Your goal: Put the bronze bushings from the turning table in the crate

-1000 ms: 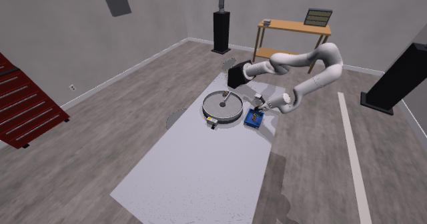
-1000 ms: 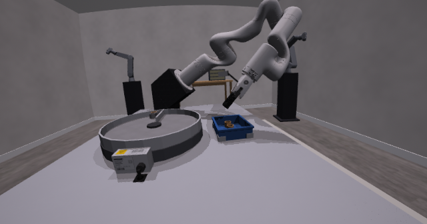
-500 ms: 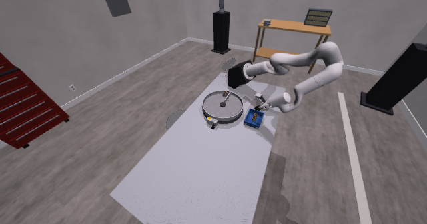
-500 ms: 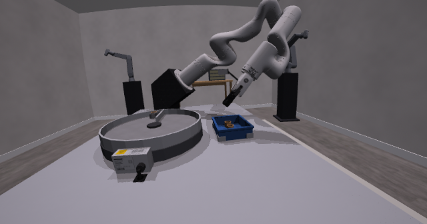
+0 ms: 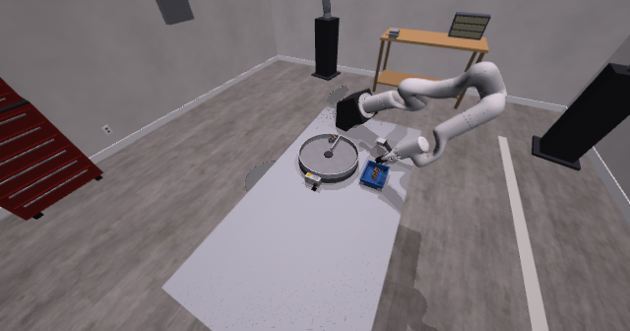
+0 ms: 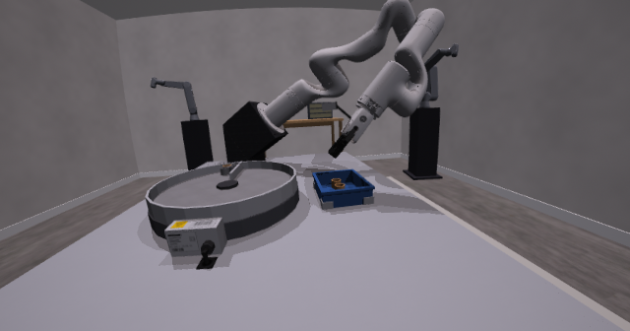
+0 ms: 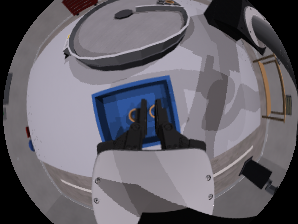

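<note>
The round grey turning table (image 5: pixel 328 158) stands on the white table top; it also shows in the exterior view (image 6: pixel 223 190) and the wrist view (image 7: pixel 127 26). A small brownish bushing (image 6: pixel 227 165) sits at its far rim, by the end of a grey arm. The blue crate (image 6: pixel 342 190) stands right of the turning table and holds two bronze bushings (image 6: pixel 338 183). The wrist view shows them side by side (image 7: pixel 147 113). My gripper (image 6: pixel 336 153) hangs above the crate's far side, fingers narrow, with nothing between them (image 7: pixel 150 106).
A grey control box (image 6: pixel 194 234) with a knob sits at the turning table's front edge. The arm's black base (image 6: pixel 248 131) stands behind the turning table. Black pedestals, a wooden shelf table and a red tool cabinet stand on the floor around.
</note>
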